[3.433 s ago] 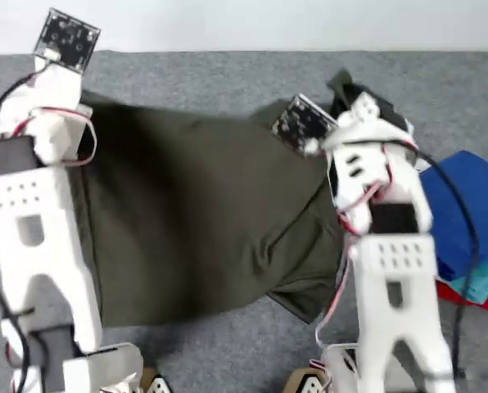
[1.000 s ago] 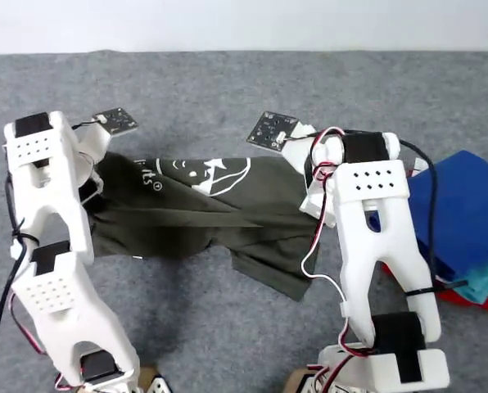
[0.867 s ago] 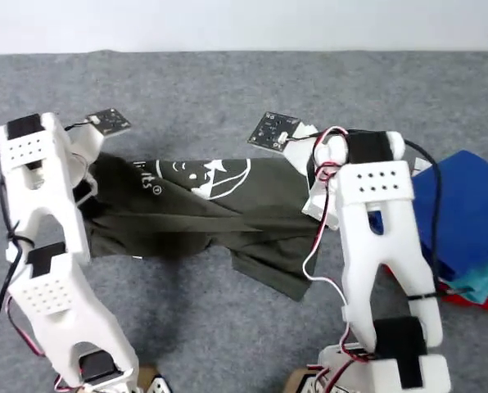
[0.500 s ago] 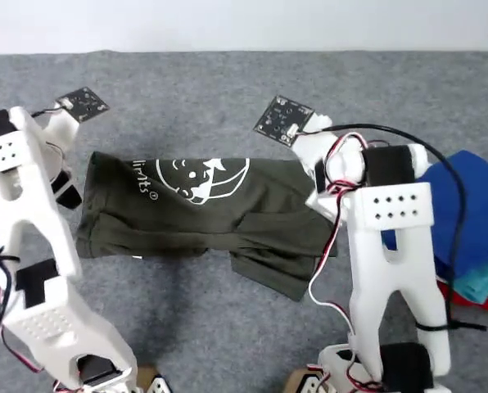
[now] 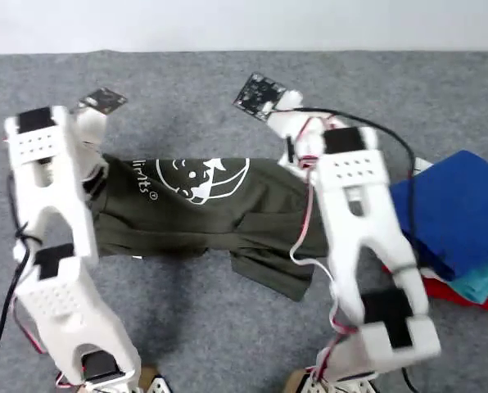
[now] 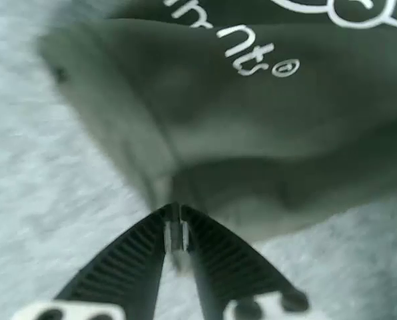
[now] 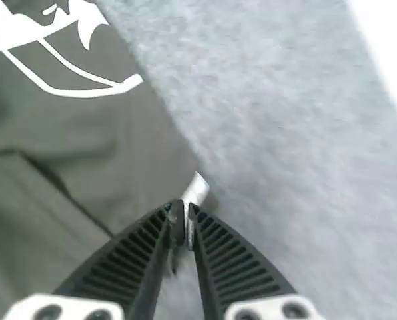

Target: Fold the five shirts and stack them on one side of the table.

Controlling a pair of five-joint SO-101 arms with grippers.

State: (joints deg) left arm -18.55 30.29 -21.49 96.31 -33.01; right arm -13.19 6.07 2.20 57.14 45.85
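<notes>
A dark olive shirt (image 5: 203, 205) with a white print lies folded into a wide band across the middle of the grey table (image 5: 187, 327). My left gripper (image 5: 97, 176) sits at the shirt's left edge. In the left wrist view my left gripper (image 6: 176, 235) is shut, and a ridge of the shirt (image 6: 265, 133) runs into its tips. My right gripper (image 5: 297, 160) is at the shirt's far right corner. In the right wrist view my right gripper (image 7: 183, 223) is shut on the hem of the shirt (image 7: 85, 133), beside a small white tag (image 7: 197, 189).
A stack of folded shirts lies at the table's right edge: a blue one (image 5: 457, 213) on top, then a teal one (image 5: 481, 286) and a red one (image 5: 465, 299). Bare grey carpet lies in front of and behind the olive shirt.
The olive shirt went from a large spread to a folded band, then was drawn flatter and wider. The left arm swung outward and came back in; the right arm leaned left.
</notes>
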